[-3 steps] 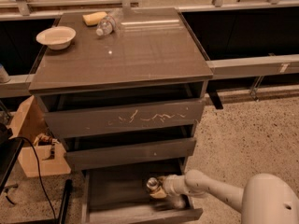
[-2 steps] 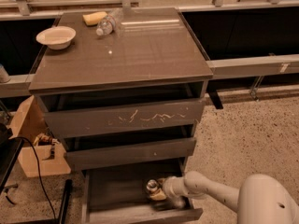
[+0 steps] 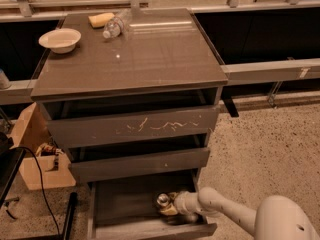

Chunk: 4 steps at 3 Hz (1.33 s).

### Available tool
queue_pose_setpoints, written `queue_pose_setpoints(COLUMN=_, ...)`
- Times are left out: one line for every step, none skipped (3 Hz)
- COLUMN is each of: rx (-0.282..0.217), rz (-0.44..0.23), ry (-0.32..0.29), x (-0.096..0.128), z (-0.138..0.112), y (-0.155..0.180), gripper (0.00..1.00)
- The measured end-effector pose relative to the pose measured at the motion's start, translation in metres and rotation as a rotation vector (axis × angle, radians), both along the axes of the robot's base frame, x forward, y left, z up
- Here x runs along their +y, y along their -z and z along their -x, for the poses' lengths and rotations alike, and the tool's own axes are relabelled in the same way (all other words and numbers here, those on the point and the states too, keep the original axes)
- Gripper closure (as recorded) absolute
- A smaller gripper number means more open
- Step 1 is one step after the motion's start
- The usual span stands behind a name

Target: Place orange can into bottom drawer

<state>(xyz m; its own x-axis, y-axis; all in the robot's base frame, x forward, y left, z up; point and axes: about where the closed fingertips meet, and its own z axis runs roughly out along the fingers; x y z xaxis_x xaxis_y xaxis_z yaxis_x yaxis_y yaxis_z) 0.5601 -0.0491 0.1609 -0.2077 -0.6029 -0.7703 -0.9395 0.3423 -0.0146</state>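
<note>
The bottom drawer [image 3: 125,204] is pulled open below the cabinet's other two drawers. The orange can [image 3: 164,204] stands upright inside it, toward the right, its silver top showing. My gripper [image 3: 172,205] reaches into the drawer from the lower right on a white arm and sits against the can's right side, around it. The can's lower part is partly hidden by the gripper and the drawer front.
On the cabinet top are a white bowl [image 3: 60,39], a clear plastic bottle [image 3: 116,25] lying on its side and a yellow sponge [image 3: 100,19]. A cardboard box [image 3: 35,154] with cables stands on the floor at left. The middle drawer [image 3: 140,164] overhangs the open one.
The gripper has shifted slightly down within the drawer; otherwise nothing has visibly changed.
</note>
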Motion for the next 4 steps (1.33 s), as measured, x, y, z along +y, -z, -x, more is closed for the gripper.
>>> queue_pose_setpoints(rx=0.009, rz=0.004, ry=-0.001, x=0.0008, z=0.0006, y=0.0033, gripper=1.0)
queue_pose_setpoints(rx=0.009, rz=0.004, ry=-0.001, x=0.0008, z=0.0006, y=0.0033, gripper=0.74)
queue_pose_setpoints(rx=0.009, rz=0.004, ry=-0.001, x=0.0008, z=0.0006, y=0.0033, gripper=0.49)
queue_pose_setpoints(rx=0.009, rz=0.004, ry=-0.001, x=0.0008, z=0.0006, y=0.0033, gripper=0.28)
